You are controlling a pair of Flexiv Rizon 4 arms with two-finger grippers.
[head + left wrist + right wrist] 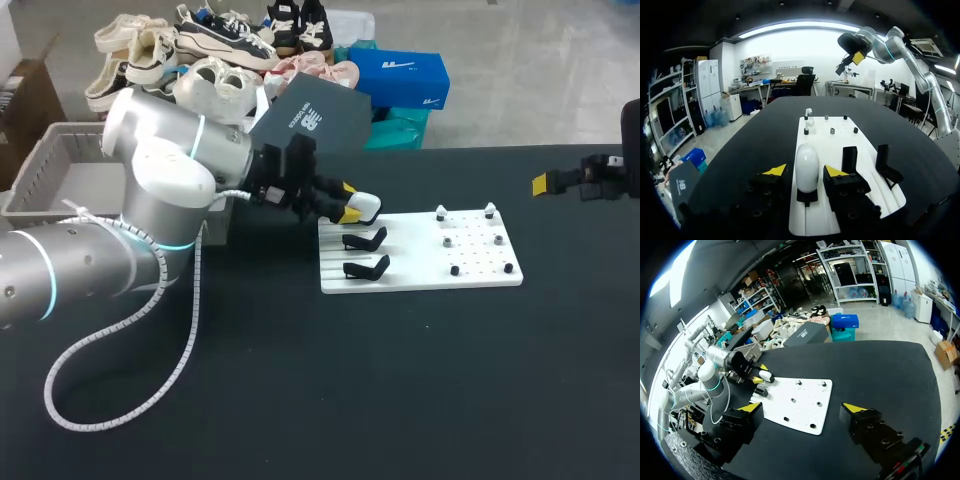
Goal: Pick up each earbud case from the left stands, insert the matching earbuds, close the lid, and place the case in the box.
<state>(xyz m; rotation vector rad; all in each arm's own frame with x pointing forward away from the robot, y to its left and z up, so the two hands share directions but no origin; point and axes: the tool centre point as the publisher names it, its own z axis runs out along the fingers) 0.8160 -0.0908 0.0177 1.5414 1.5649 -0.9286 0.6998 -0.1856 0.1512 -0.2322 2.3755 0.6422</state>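
Black table (400,390), white stand board (412,258), grey box (62,160)

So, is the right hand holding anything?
No, the right hand is wide open, with nothing in it.

Legible text: none on the bench (330,400) or on what stands on it | dark box (310,118) by the bench's back edge: white printed mark on its lid, perhaps a logo with a line of small letters, too small to make out | left wrist view: same mark, likewise unreadable
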